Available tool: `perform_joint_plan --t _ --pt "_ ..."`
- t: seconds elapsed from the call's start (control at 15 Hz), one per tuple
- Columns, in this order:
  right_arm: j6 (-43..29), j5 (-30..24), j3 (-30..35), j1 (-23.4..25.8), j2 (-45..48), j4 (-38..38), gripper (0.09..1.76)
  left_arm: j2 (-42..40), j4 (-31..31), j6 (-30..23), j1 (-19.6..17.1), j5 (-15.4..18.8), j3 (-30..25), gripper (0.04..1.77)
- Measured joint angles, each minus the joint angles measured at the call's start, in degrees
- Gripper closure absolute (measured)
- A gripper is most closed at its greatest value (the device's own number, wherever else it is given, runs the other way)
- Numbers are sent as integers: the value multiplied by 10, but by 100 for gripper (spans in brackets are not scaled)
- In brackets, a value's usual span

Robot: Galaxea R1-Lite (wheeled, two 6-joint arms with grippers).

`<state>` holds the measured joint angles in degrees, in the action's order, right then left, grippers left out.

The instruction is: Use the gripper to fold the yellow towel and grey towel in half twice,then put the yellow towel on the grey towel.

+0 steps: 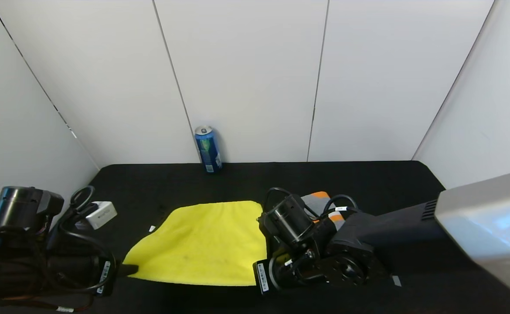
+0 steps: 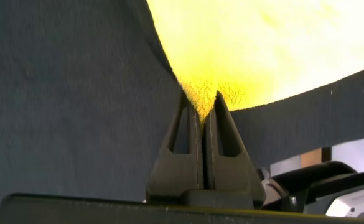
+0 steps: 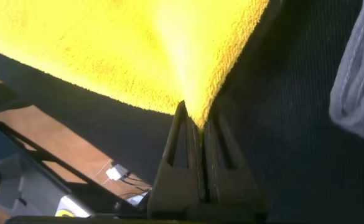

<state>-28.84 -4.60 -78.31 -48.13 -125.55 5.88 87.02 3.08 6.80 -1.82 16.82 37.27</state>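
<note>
Black surface (image 1: 246, 179), white walls behind. Yellow towel (image 1: 202, 244) spread flat near the front middle of the surface. Grey towel (image 1: 320, 201) bunched just behind the right arm, mostly hidden, only its orange band end showing. Blue can (image 1: 208, 149) upright at the back wall, white box (image 1: 101, 214) at the left edge; neither matters.

Left gripper (image 2: 201, 115): jaws clenched on the yellow towel's near-left corner. Right gripper (image 3: 194, 124): jaws clenched on the near-right corner. Both pinches are right at the cloth edge, and the cloth rises slightly into each.

Step looks like the start of the yellow towel's first fold; nothing doubled over yet, grey towel untouched.

Next move probably calls for lifting both corners together, carrying them away from the robot to the far edge, keeping the two arms level so the edge lands square. Risk: thin corner grip slipping out of a pinch.
</note>
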Motion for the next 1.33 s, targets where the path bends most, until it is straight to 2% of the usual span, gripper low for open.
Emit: perform_joint_plan --t 1.33 --pt "0 0 1 0 1 0 171 -2 0 0 0 0 -2 169"
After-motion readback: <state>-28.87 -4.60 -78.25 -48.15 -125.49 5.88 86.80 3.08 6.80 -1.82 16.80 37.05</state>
